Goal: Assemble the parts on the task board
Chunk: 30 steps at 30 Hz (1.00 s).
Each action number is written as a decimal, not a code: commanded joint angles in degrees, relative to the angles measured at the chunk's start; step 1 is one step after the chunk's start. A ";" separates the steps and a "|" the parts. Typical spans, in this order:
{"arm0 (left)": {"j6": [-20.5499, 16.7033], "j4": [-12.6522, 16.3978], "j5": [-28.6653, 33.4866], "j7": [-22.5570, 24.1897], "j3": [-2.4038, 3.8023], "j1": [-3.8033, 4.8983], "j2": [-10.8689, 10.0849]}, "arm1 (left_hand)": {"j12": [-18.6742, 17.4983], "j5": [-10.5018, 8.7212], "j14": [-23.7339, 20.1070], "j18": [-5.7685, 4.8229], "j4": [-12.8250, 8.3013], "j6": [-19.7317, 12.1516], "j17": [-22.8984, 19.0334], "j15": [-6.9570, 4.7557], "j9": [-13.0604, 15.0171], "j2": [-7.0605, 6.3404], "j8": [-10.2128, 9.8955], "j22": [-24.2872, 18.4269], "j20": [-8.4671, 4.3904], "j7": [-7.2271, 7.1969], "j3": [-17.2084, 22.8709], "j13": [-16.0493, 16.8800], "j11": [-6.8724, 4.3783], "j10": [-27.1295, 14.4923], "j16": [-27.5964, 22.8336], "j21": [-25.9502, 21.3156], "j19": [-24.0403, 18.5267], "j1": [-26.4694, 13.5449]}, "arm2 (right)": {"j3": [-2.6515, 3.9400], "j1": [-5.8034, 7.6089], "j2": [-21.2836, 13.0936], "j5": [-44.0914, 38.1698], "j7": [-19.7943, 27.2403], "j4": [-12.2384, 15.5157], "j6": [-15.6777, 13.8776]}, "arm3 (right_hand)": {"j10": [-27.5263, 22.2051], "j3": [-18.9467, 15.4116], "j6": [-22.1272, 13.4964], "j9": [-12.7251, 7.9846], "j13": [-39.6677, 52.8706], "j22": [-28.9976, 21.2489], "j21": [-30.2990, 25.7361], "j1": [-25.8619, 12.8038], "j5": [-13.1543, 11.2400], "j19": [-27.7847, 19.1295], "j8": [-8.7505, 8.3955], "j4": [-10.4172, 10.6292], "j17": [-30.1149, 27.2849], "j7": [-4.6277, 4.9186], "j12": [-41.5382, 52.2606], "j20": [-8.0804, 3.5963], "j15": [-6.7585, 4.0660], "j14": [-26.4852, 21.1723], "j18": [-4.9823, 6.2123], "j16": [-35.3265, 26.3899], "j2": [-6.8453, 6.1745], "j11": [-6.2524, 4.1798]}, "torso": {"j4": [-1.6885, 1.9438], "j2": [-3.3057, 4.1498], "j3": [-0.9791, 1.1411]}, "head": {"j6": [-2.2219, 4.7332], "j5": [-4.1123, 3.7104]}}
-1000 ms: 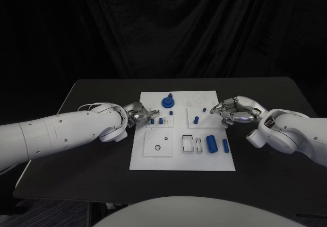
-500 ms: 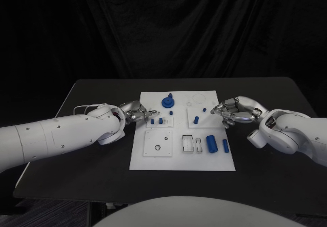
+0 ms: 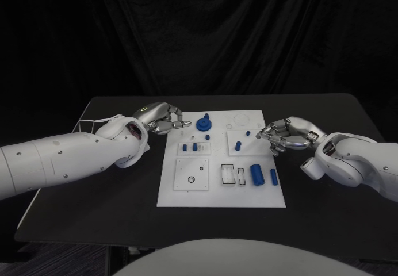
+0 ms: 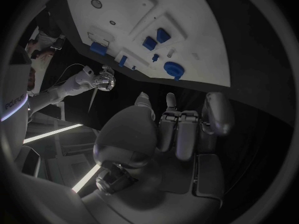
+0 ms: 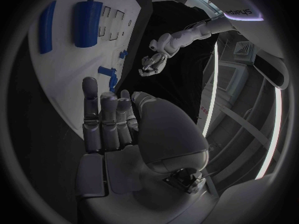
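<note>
Showing the task board (image 3: 249, 195) at the middle of the black table (image 3: 108, 207), with both hands poised at its far half. The left hand (image 3: 163, 119) is held over the table just off the board's left edge, near the far-left corner; its fingers are curled in and nothing is seen in them. The right hand (image 3: 284, 135) hangs at the board's right edge, fingers likewise drawn together with no part visibly held. The blue round part with a stem (image 3: 204, 123) stands in the board's far-left area, just beside the left hand. Two small blue pieces (image 3: 191, 147) sit in an oblong block nearer the left edge, a blue peg (image 3: 238, 145) stands in the block toward the right edge, and a blue cylinder (image 3: 258, 175) and a slim blue bar (image 3: 274, 177) lie near the near-right corner. The step in hand is judged to be a reach by the left hand for the round part. It is best done with the fingers opened before descent, the stem approached from above, and the neighbouring small pieces left undisturbed
</note>
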 commanded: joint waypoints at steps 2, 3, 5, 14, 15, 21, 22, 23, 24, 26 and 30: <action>4.58 -1.46 -0.93 13.05 -0.05 0.56 1.23 | -22.72 -0.73 -22.29 3.04 -2.84 -2.42 -2.15 3.00 1.03 0.78 -1.96 0.92 2.15 -0.36 4.74 -3.90 2.64 -26.72 -14.59 -22.97 -20.81 10.45 | 0.03 -0.12 -0.07 0.10 -0.30 0.17 0.30 | -0.46 0.02 0.07 -0.06 -0.05 0.06 -0.19 -0.46 -0.01 -0.30 0.38 0.33 -0.10 -0.06 0.09 -0.04 -0.15 -0.40 0.83 -0.19 -0.09 0.05 | -0.29 0.03 0.11 | -0.01 0.50; 5.34 -2.14 -0.87 14.78 -0.10 0.65 1.73 | -30.10 -1.80 -30.97 2.94 -3.15 -2.55 -6.45 4.36 0.91 0.39 -2.55 0.06 2.89 -0.59 6.34 -8.51 3.90 -36.67 -20.16 -26.76 -24.60 12.55 | 0.04 -0.12 -0.09 0.10 -0.28 0.24 0.31 | -0.46 0.02 0.07 -0.06 -0.05 0.06 -0.19 -0.46 -0.01 -0.30 0.38 0.33 -0.10 -0.06 0.09 -0.04 -0.15 -0.40 0.83 -0.19 -0.09 0.05 | -0.31 0.07 0.15 | -0.01 0.56; 6.24 -3.41 -0.81 17.37 -0.17 0.75 2.63 | -35.43 -1.64 -39.11 2.81 -3.82 -2.65 -10.72 4.76 0.90 0.04 -2.98 -0.05 3.36 -0.87 8.02 -11.72 4.34 -43.69 -25.04 -27.99 -25.85 14.80 | 0.04 -0.12 -0.18 0.10 -0.20 0.40 0.30 | -0.42 0.01 0.09 -0.06 -0.02 0.09 -0.12 -0.49 -0.02 -0.25 0.39 0.35 -0.07 -0.07 0.12 -0.04 -0.15 -0.38 0.81 -0.15 -0.10 0.04 | -0.28 0.15 0.15 | -0.01 0.57; 7.68 -9.28 -3.37 23.68 -0.30 0.77 6.93 | -48.57 -4.78 -18.56 3.47 -5.31 -2.86 -4.80 2.28 -1.05 -4.32 -6.70 3.49 3.14 -2.13 15.21 -24.94 3.17 -49.87 -12.96 -17.13 -12.55 20.28 | 0.04 -0.11 -0.90 0.10 0.10 1.23 0.37 | -0.30 0.01 0.10 -0.06 0.08 0.16 0.06 -0.51 -0.02 -0.15 0.40 0.36 0.03 -0.08 0.19 -0.03 -0.15 -0.29 0.78 -0.03 -0.11 0.04 | -0.04 0.41 0.03 | -0.01 -0.18; 7.76 -9.86 -4.18 23.77 -0.30 0.75 7.41 | -48.96 -5.07 -17.57 3.33 -5.17 -2.65 -4.48 2.21 -1.18 -4.64 -6.83 3.68 3.05 -2.11 15.32 -25.59 3.22 -49.78 -12.51 -16.33 -11.64 20.06 | 0.04 -0.11 -0.98 0.10 0.10 1.29 0.41 | -0.30 0.01 0.10 -0.06 0.08 0.16 0.06 -0.51 -0.02 -0.15 0.40 0.36 0.03 -0.08 0.19 -0.03 -0.15 -0.29 0.78 -0.03 -0.11 0.04 | -0.05 0.45 0.03 | -0.01 -0.22; 7.98 -12.11 -8.60 22.85 -0.31 0.61 9.55 | -55.08 -6.66 -10.98 2.54 -5.49 -2.03 -4.77 0.64 -7.71 -8.18 -9.81 4.57 1.05 -2.77 18.32 -34.98 1.61 -48.70 -10.75 -11.67 -3.73 20.56 | 0.05 -0.11 -1.37 0.10 0.18 1.61 0.46 | -0.30 0.01 0.10 -0.06 0.08 0.16 0.06 -0.51 -0.02 -0.15 0.40 0.36 0.03 -0.08 0.19 -0.03 -0.15 -0.29 0.78 -0.03 -0.11 0.04 | -0.20 1.16 -0.04 | -0.01 0.16; 8.06 -12.41 -8.97 22.73 -0.31 0.59 9.85 | -55.86 -6.47 -9.63 2.31 -5.30 -2.51 -4.63 0.06 -11.40 -8.90 -9.87 4.85 0.62 -2.41 19.23 -36.96 1.27 -47.67 -10.19 -10.71 -2.20 20.46 | 0.05 -0.11 -1.41 0.10 0.20 1.66 0.46 | -0.30 0.01 0.10 -0.06 0.08 0.16 0.06 -0.51 -0.02 -0.15 0.40 0.36 0.03 -0.08 0.19 -0.03 -0.15 -0.29 0.78 -0.03 -0.11 0.04 | -0.22 1.24 -0.07 | -0.01 0.21; 8.17 -12.73 -9.33 22.56 -0.31 0.57 10.19 | -56.81 -6.42 -8.89 2.19 -5.38 -2.17 -4.92 0.23 -16.03 -9.69 -9.74 4.99 0.13 -2.65 20.47 -38.93 0.59 -46.80 -10.06 -10.33 -1.09 20.78 | 0.05 -0.11 -1.45 0.10 0.21 1.70 0.45 | -0.30 0.01 0.10 -0.06 0.08 0.16 0.06 -0.51 -0.02 -0.15 0.40 0.36 0.03 -0.08 0.19 -0.03 -0.15 -0.29 0.78 -0.03 -0.11 0.04 | -0.26 1.36 -0.11 | -0.01 0.26; 8.30 -13.02 -9.62 22.32 -0.31 0.54 10.51 | -57.26 -6.53 -8.54 1.87 -5.04 -1.67 -5.15 -0.35 -19.31 -10.26 -9.43 5.06 0.20 -2.58 21.20 -40.25 1.15 -46.27 -9.94 -10.32 -0.56 20.15 | 0.05 -0.11 -1.48 0.10 0.22 1.75 0.44 | -0.30 0.01 0.10 -0.06 0.08 0.16 0.06 -0.51 -0.02 -0.15 0.40 0.36 0.03 -0.08 0.19 -0.03 -0.15 -0.29 0.78 -0.03 -0.11 0.04 | -0.30 1.46 -0.13 | -0.01 0.29; 8.52 -13.43 -10.26 21.66 -0.31 0.49 10.98 | -57.88 -6.11 -7.14 1.75 -5.01 0.15 -4.91 -0.48 -26.07 -11.60 -9.94 5.63 -0.25 -2.01 22.90 -42.58 0.74 -44.85 -9.08 -8.78 1.35 19.55 | 0.05 -0.10 -1.52 0.10 0.21 1.82 0.44 | -0.30 0.01 0.10 -0.06 0.08 0.16 0.06 -0.51 -0.02 -0.15 0.40 0.36 0.03 -0.08 0.19 -0.03 -0.15 -0.29 0.78 -0.03 -0.11 0.04 | -0.39 1.66 -0.22 | -0.01 0.40; 8.97 -14.02 -12.67 19.92 -0.30 0.41 11.73 | -59.49 -6.00 -5.52 1.29 -5.02 0.31 -4.84 -0.64 -33.95 -12.84 -10.09 6.39 -0.61 -1.86 24.67 -45.76 0.71 -43.53 -8.25 -6.25 3.82 18.26 | 0.05 -0.10 -1.61 0.10 0.17 1.99 0.49 | -0.30 0.01 0.10 -0.06 0.08 0.16 0.06 -0.51 -0.02 -0.15 0.40 0.36 0.03 -0.08 0.19 -0.03 -0.15 -0.29 0.78 -0.03 -0.11 0.04 | -0.51 1.97 -0.33 | -0.01 0.43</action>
